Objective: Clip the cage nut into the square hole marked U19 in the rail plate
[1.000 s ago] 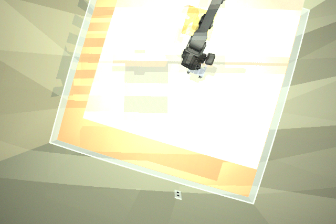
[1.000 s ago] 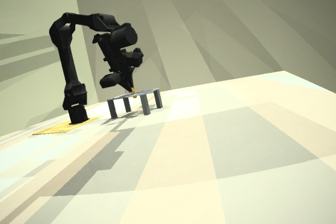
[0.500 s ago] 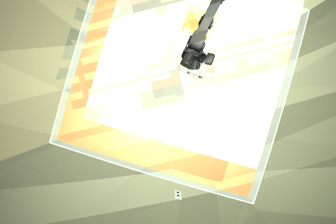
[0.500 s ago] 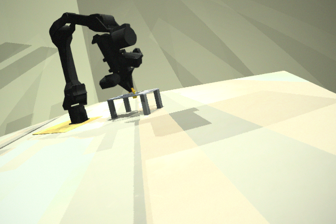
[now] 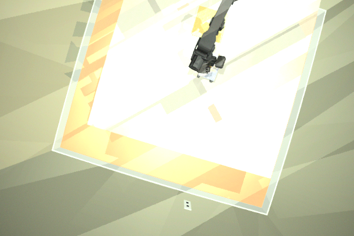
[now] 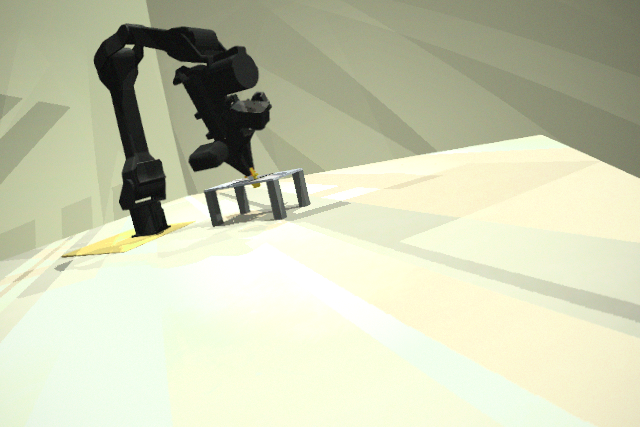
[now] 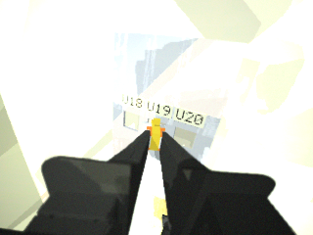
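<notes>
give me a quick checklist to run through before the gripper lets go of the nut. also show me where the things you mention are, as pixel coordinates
- Black two-finger gripper (image 6: 252, 170) (image 7: 155, 135) shut on the small yellow-and-orange cage nut (image 6: 254, 177) (image 7: 156, 133): ok
- Nut at the U19 hole of the grey, four-legged rail plate (image 6: 227, 185) (image 7: 166, 64), not U18 or U20: ok
- Nut's lower end below the plate top: ok, it shows under the plate's edge
- Both spring wings hooked through: cannot tell
- Flanges resting flat on the plate: cannot tell
- Gripper open and touching nothing: not ok
</notes>
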